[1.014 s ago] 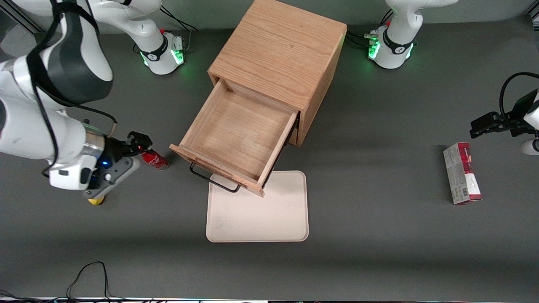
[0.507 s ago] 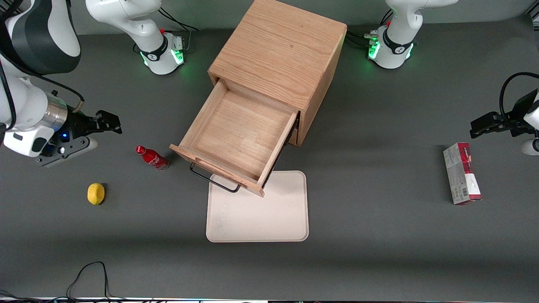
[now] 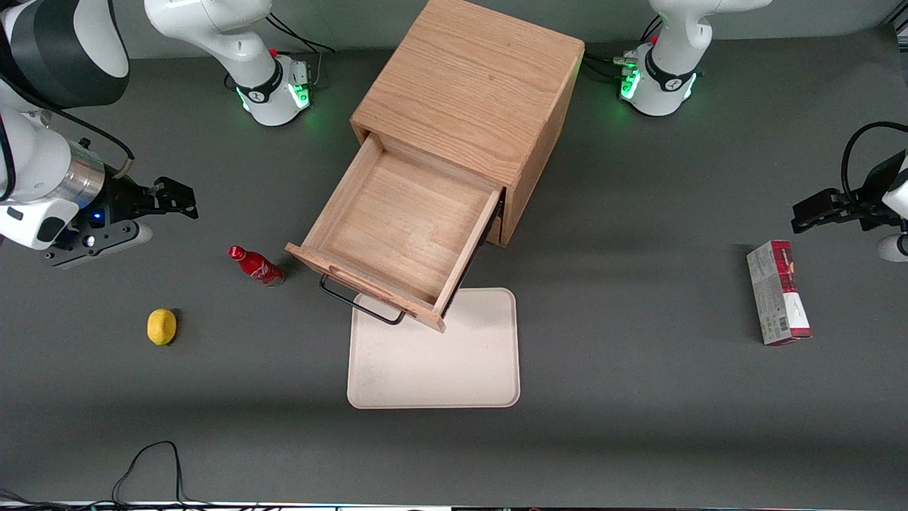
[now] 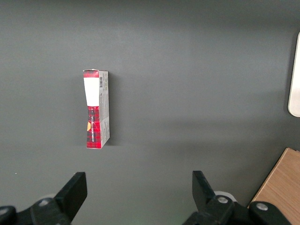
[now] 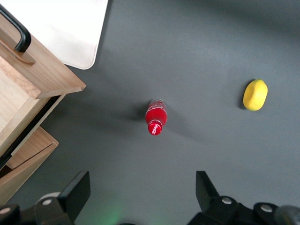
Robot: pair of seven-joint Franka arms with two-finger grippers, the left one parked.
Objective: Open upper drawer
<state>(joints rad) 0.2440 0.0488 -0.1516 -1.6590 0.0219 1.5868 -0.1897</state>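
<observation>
The upper drawer of the light oak cabinet stands pulled far out and is empty inside. Its thin black wire handle hangs over the tray's edge. In the right wrist view the drawer's front corner and handle show, with the lower drawer shut beneath. My gripper is open and empty, well away from the drawer toward the working arm's end of the table, above the bare tabletop. Its fingers stand wide apart.
A red bottle lies beside the drawer front, also in the right wrist view. A yellow lemon lies nearer the front camera. A beige tray lies in front of the drawer. A red and white box lies toward the parked arm's end.
My gripper has pulled back from beside the red bottle, moving up and farther from the front camera, uncovering the lemon. The drawer has stayed open and still.
</observation>
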